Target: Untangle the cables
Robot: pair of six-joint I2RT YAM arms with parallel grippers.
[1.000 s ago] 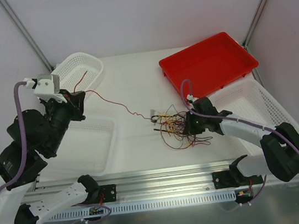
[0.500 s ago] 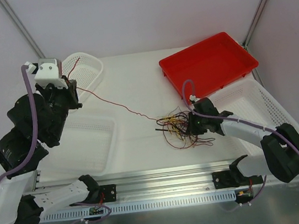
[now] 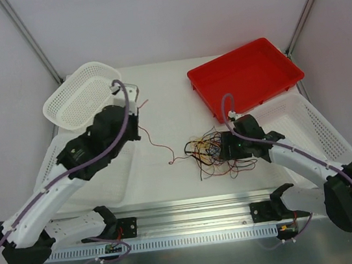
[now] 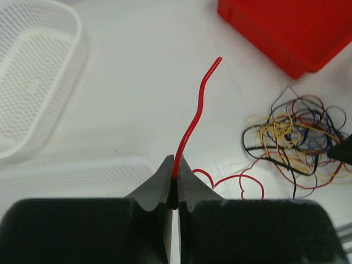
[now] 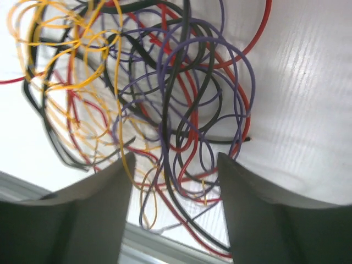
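Cables (image 3: 217, 156) — clump and red strand (image 4: 193, 118)
Left gripper (image 4: 175, 190) clamped on the strand; right gripper (image 5: 175, 165) parted over the clump — nothing gripped.

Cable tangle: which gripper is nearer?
Right. The right gripper sits at the tangle, fingers spread over its loops. The left gripper is off to its left, pinching a red wire.

We see bare table (image 3: 163, 84) open between the oval basket (image 3: 82, 92) and the red tray (image 3: 247, 76); the near middle is blocked by the cables (image 3: 215, 156), a loose clump with the right gripper (image 5: 175, 158) spread wide over it. A red strand (image 4: 191, 127) pinched in the left gripper (image 4: 175, 168) trails across the gap toward the clump; the shallow left basket (image 3: 119, 173) and the right basket (image 3: 305, 120) hem the sides, each partly under an arm.
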